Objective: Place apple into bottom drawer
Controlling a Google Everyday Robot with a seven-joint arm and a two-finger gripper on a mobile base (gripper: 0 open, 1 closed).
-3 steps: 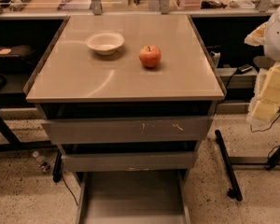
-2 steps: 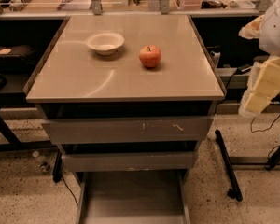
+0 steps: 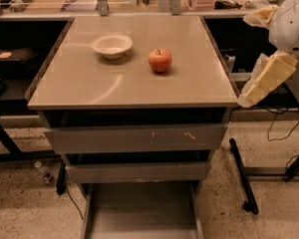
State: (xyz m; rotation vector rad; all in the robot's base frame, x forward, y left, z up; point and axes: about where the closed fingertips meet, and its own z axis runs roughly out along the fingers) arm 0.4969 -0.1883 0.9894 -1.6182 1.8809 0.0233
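Note:
The apple (image 3: 160, 59) is small, red and yellow-orange with a short stem. It sits on the tan tabletop (image 3: 129, 83), right of centre. The bottom drawer (image 3: 139, 213) is pulled out below the cabinet, and its flat grey floor is bare. My gripper (image 3: 264, 77) has pale yellowish parts under a white arm. It hangs in the air off the table's right edge, to the right of the apple and a little nearer the camera. It holds nothing that I can see.
A white bowl (image 3: 111, 45) sits on the tabletop left of the apple. The scratched top drawer front (image 3: 137, 138) and the plain middle drawer front (image 3: 137, 172) are pushed in. Black table legs (image 3: 243, 176) stand on the speckled floor to the right, and cluttered shelves run along the back.
My gripper has moved left and slightly up, closer to the table's right edge. The apple, bowl and drawers have not moved.

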